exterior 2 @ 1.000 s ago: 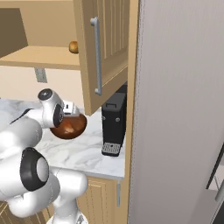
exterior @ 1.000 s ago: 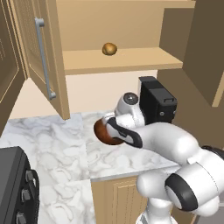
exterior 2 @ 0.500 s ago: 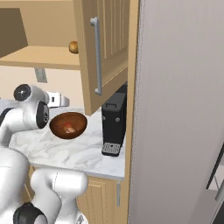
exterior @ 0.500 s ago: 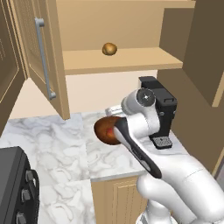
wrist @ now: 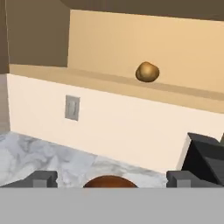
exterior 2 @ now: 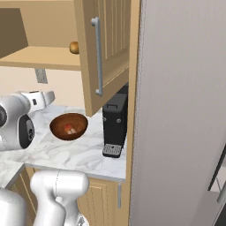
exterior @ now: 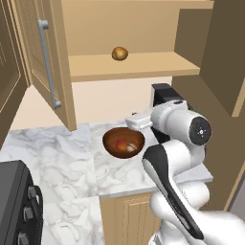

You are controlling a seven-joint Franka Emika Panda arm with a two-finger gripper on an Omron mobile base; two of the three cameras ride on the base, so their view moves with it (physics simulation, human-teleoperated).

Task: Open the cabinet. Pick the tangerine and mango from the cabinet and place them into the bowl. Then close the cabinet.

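We see the cabinet (exterior: 134, 67) standing open, both of its doors swung out: the left door (exterior: 45, 62) with its long silver handle (exterior: 48, 64) shows in the left base view, and the right door (exterior 2: 106, 53) shows in the right base view. On its shelf lies one golden-brown fruit, the mango (exterior: 119, 53), on its own towards the middle. The bowl (exterior: 123, 142) sits on the marble counter (exterior: 57, 158) below the open shelf, just left of the black coffee machine (exterior 2: 114, 126), and a small orange-red fruit, the tangerine (exterior: 122, 144), rests inside it. Our gripper (wrist: 111, 178) hangs back in front of the bowl, clear of its rim, and the hand view looks past it at the back wall, the wall socket (wrist: 71, 107) and the mango up on the shelf. Its two dark fingertips (wrist: 43, 178) stand far apart at the bottom of the hand view with nothing between them, so the fingers are spread wide and empty. A dark stove (exterior: 16, 206) sits at the left end of the counter.
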